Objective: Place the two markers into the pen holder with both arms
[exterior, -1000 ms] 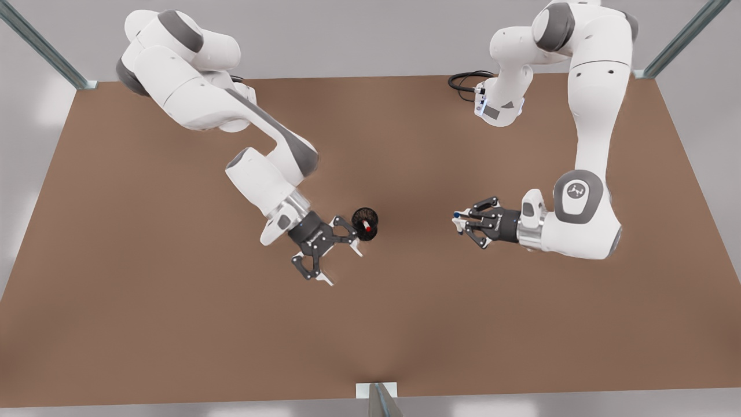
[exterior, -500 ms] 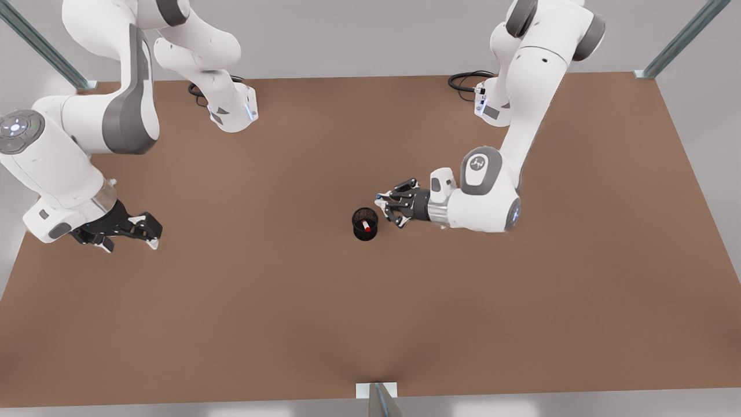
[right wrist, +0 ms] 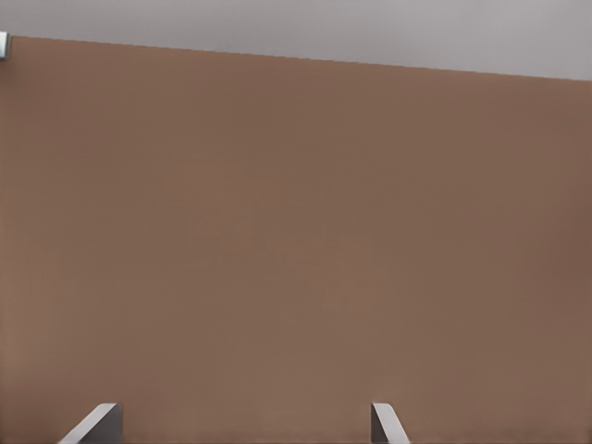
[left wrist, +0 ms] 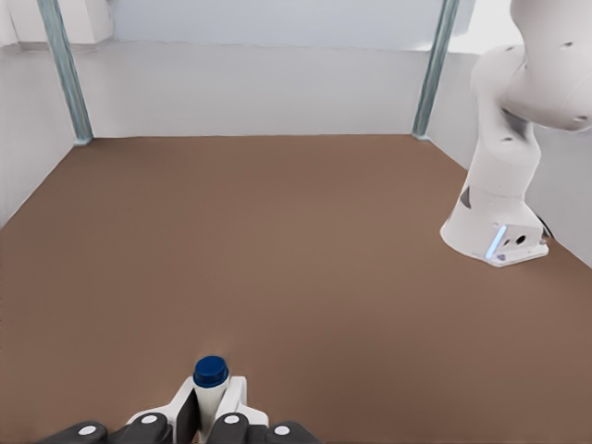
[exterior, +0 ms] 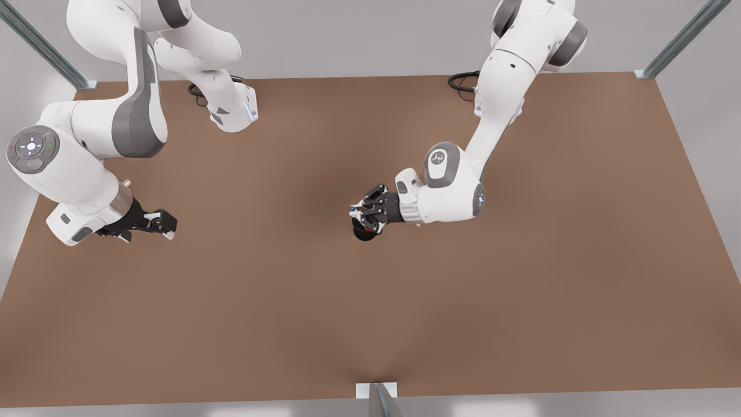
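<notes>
red marker [exterior: 367,230] already in pen holder [exterior: 363,233] | left gripper [exterior: 363,212] above holder, fingers grasping blue marker [left wrist: 210,381], drop left | right gripper [exterior: 164,222] waiting aside over desk [exterior: 370,324], fingers [right wrist: 100,421] spread, empty

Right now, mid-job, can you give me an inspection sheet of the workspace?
Surface: brown table, bare, flat.
Job's things: pen holder upright mid-table; red marker glimpsed inside it; blue marker gripped, not yet released.
Clutter: nothing seen.
Grippers: left end effector above the pen holder, shut on the blue marker; right end effector open, waiting at the front view's left.
Cables: black cable beside an arm base.
Surroundings: metal frame posts, grey walls.
</notes>
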### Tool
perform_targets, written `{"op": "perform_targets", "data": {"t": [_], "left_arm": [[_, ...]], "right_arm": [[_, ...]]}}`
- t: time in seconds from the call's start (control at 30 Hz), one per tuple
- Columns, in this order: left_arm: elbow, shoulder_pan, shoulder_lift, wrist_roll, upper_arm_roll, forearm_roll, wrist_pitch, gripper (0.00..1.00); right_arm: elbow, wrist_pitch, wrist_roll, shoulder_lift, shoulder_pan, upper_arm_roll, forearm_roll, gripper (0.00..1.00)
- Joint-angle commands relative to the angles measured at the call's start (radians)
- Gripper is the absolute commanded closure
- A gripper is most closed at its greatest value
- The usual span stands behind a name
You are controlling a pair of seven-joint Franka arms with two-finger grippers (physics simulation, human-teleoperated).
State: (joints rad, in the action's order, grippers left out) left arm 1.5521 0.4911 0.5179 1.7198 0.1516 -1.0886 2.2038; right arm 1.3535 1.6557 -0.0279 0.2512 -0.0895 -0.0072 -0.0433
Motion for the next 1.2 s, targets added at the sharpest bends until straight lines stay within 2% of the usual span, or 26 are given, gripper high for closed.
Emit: {"op": "perform_targets", "data": {"t": [0.0,0.27,0.53,1.17], "left_arm": [[0.006,0.003,0.001,-0.091,0.000,0.001,0.045,0.79],[0.022,0.018,0.027,-0.092,0.000,-0.002,0.059,0.75],[0.026,0.079,0.054,-0.092,0.002,-0.042,0.155,0.75],[0.086,0.043,0.031,-0.023,-0.004,-0.039,0.152,0.75]], "right_arm": [[-0.001,-0.011,-0.032,-0.001,-0.001,0.001,0.000,0.00],[0.001,-0.014,-0.024,-0.001,0.000,0.004,0.000,0.00],[0.001,-0.016,-0.017,-0.001,0.004,0.004,0.000,0.00],[0.001,-0.017,-0.004,0.000,0.011,0.003,0.002,0.00]]}}
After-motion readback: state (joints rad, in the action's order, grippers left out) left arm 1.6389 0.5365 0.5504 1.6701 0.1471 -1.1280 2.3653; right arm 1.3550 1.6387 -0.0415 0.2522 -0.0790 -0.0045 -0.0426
